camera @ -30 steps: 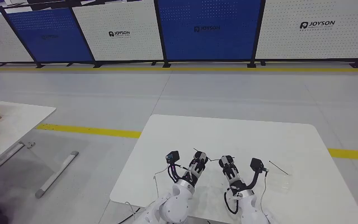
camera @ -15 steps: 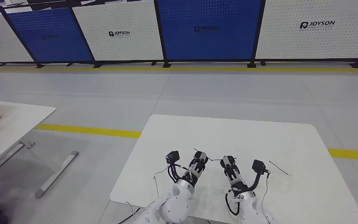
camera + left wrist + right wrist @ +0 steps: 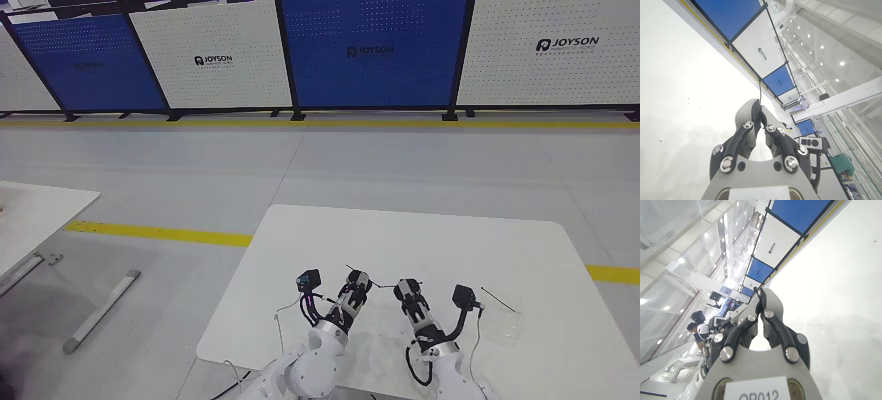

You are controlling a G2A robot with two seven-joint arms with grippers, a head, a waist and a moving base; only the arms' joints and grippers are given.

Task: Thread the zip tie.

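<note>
My left gripper (image 3: 760,106) is shut on a thin black zip tie (image 3: 760,91), whose tail sticks straight out past the fingertips. My right gripper (image 3: 761,294) is shut on a black zip tie end with a small square head (image 3: 755,289) poking out at its tips. In the top view the left gripper (image 3: 361,282) and the right gripper (image 3: 403,289) hover close together over the near part of the white table (image 3: 420,235), tips a short gap apart. Whether both hold the same tie I cannot tell.
A spare black zip tie (image 3: 498,298) lies on the table to the right of the arms, next to a clear plastic bag (image 3: 503,326). The table's front edge is well behind the grippers, under the arms. The far half of the tabletop is bare.
The right arm has shifted slightly to the right and toward the table's front edge. The left arm has stayed put; both grippers remain shut.
</note>
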